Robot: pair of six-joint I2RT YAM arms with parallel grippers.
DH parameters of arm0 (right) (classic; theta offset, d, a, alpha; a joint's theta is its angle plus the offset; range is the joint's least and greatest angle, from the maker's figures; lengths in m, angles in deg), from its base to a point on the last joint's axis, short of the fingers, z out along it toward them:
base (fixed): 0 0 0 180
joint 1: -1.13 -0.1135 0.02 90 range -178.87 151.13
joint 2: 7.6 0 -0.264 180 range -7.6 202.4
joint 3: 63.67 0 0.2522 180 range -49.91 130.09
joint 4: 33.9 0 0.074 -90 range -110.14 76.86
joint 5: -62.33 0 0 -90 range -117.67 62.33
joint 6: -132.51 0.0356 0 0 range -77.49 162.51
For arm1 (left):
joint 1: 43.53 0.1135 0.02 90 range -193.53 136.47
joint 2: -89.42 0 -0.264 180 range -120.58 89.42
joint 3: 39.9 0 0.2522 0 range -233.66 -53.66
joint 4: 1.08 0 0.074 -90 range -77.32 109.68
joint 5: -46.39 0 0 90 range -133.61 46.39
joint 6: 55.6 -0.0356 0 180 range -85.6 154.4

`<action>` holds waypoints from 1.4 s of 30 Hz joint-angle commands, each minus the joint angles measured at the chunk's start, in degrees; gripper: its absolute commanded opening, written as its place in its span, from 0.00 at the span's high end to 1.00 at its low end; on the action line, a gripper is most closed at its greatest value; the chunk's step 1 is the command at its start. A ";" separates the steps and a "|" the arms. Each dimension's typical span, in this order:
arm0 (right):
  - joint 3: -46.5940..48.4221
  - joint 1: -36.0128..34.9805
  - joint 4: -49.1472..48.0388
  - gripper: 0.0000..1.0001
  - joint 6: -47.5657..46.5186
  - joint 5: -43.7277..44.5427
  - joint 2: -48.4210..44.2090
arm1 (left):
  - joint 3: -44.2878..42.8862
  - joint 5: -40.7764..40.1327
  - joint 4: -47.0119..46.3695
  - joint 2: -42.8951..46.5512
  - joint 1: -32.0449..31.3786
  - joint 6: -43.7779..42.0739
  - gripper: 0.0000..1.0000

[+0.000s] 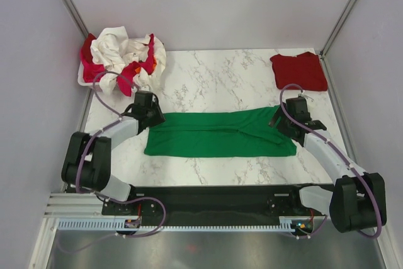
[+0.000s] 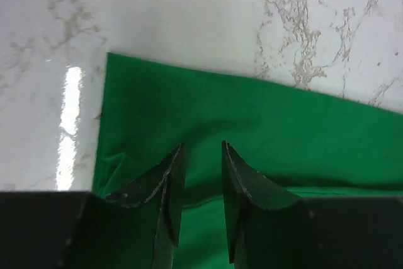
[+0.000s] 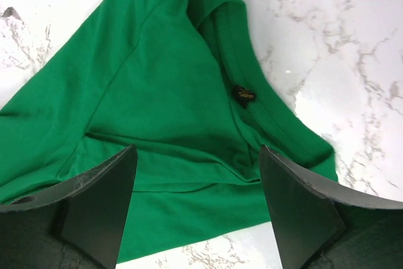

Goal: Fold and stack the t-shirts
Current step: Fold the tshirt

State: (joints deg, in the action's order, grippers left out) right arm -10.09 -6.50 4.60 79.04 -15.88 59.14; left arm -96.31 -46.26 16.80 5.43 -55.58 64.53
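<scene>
The bright green t-shirt (image 1: 220, 133) lies on the marble table, folded lengthwise into a long band. My left gripper (image 1: 153, 116) hovers over its left end, jaws a narrow gap apart with nothing between them; in the left wrist view the gripper (image 2: 201, 146) is above the green cloth (image 2: 252, 124) near its corner. My right gripper (image 1: 278, 122) is wide open over the collar end; the right wrist view shows the gripper (image 3: 198, 149) above the collar and label (image 3: 243, 94). A folded dark red shirt (image 1: 299, 70) lies at the back right. Cream-white (image 1: 116, 45) and pinkish red (image 1: 91, 67) shirts lie crumpled at the back left.
Grey walls enclose the table on the left, right and back. The crumpled pile sits against the back left corner. Bare marble (image 1: 214, 80) lies between the pile and the dark red shirt. The black arm base rail (image 1: 208, 196) runs along the near edge.
</scene>
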 commanded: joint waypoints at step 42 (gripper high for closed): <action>102.05 -7.30 -26.21 0.05 8.29 -33.67 90.60 | 8.21 8.11 1.32 16.22 -49.64 31.66 0.43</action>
State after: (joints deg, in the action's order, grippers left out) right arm 89.79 -14.35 -13.87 85.75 -45.43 151.05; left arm -82.28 -36.10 17.11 20.69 -104.00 95.63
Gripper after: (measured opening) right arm 0.935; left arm 0.554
